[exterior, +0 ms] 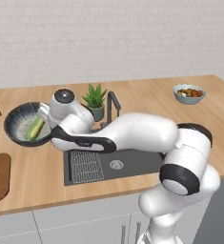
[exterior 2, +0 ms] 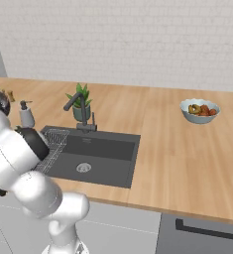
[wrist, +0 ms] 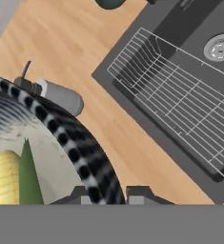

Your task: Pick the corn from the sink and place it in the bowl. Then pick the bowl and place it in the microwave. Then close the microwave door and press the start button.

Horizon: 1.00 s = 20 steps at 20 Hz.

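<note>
Corn already in the bowl, claw pinching the bowl rim

At 9 o'clock on the table (exterior: pixel 46 171), the corn (exterior: pixel 35 128) lies inside the bowl (exterior: pixel 15 119), long axis running from 7 to 1 o'clock, which end carries the husk I cannot tell. The claw (wrist: pixel 114 194) is nearly closed on the right rim, left of the sink (exterior: pixel 132 164). Such a thin edge grip may let the bowl tilt when lifted, and the corn may roll out.

No text, label, brand, number or sign can be read on anything here.
</note>
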Motion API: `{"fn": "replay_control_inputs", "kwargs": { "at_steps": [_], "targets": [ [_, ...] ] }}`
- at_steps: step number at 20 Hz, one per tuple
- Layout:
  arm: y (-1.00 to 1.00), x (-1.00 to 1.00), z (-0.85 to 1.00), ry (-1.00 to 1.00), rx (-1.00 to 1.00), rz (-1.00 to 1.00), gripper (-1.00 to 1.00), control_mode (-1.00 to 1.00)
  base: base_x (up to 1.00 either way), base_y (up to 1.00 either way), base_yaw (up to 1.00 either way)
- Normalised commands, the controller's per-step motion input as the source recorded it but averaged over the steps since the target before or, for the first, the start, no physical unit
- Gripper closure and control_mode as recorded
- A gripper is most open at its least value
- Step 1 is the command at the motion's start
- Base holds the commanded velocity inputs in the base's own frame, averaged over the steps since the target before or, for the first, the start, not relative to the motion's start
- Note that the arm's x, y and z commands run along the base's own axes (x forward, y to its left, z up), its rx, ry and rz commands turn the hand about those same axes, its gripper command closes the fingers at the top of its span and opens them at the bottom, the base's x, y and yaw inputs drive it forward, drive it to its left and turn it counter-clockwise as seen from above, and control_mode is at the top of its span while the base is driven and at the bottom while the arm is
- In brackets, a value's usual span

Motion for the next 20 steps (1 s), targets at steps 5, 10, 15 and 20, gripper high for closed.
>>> {"fn": "replay_control_inputs", "kwargs": {
  "at_steps": [5,10,15,20],
  "targets": [
    [-0.33,-0.37,0.99,0.04,0.07,-0.31,1.0,-1.0,0.0,0.0,0.0],
    [-0.74,-0.67,0.84,0.12,0.06,-0.27,1.0,-1.0,0.0,0.0,0.0],
    [-0.98,-0.73,0.75,0.19,0.07,-0.24,1.0,-1.0,0.0,0.0,0.0],
    [-1.0,-0.6,0.32,0.05,0.01,-0.18,1.0,-1.0,0.0,0.0,0.0]
  ]
}}
